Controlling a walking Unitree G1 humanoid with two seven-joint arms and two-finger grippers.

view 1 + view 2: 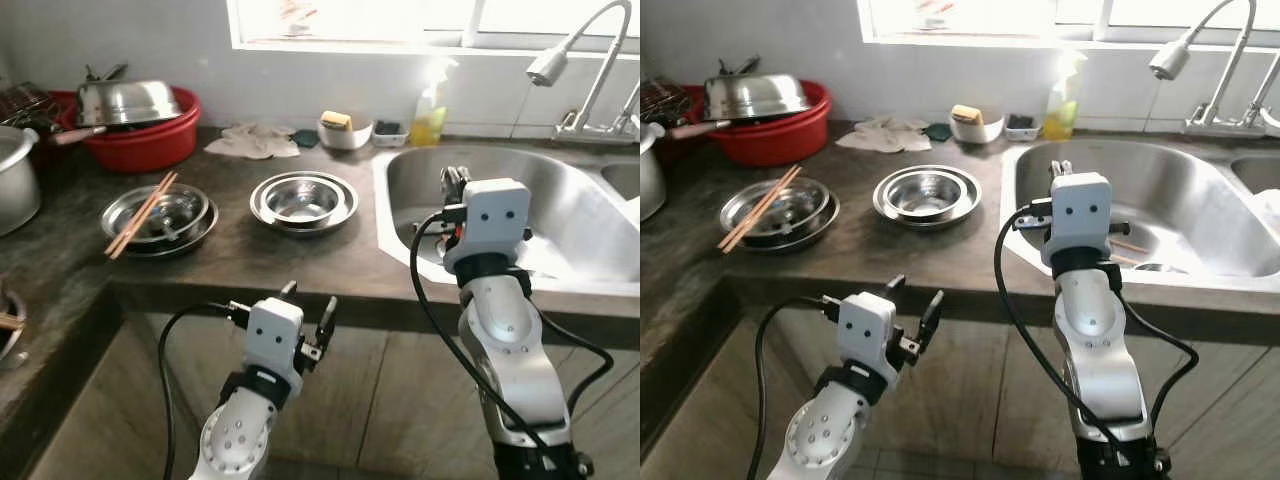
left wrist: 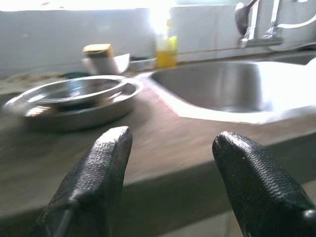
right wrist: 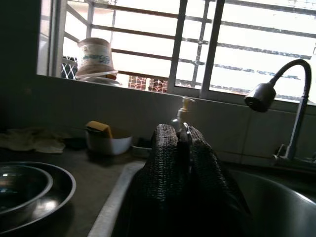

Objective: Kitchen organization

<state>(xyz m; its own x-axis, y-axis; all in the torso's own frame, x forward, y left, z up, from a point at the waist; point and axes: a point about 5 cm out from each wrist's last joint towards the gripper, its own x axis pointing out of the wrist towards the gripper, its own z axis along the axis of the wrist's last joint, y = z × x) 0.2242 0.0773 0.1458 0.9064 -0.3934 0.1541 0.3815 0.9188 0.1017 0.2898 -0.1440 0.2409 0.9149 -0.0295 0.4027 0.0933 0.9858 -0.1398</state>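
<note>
Left eye view gives you a dark tabletop [image 1: 250, 250] with two stacks of steel dishes on it. One stack [image 1: 160, 217] sits to the left with a pair of chopsticks [image 1: 140, 214] lying slantwise across its rim. The other stack [image 1: 303, 201] sits near the sink [image 1: 560, 215], a smaller bowl nested in a wider one.

Behind them you see one red basin [image 1: 140, 140] holding an upturned steel bowl [image 1: 128, 101], one crumpled cloth [image 1: 254, 140], one white dish with a sponge [image 1: 344, 129], and one yellow spray bottle [image 1: 431, 112]. One faucet [image 1: 590, 70] arches over the sink, and a grey pot [image 1: 15, 175] stands at the far left.

Your left claw [image 1: 308, 322] hovers at the front edge of the tabletop, just above surface height. Its two fingers [image 2: 98, 182] are spread wide apart and grip nothing; its wrist view looks across the tabletop at the nested bowls.

Your right claw [image 3: 181, 148] is raised over the near edge of the sink. Its fingers are pressed together, with a thin metal object visible between them.
</note>
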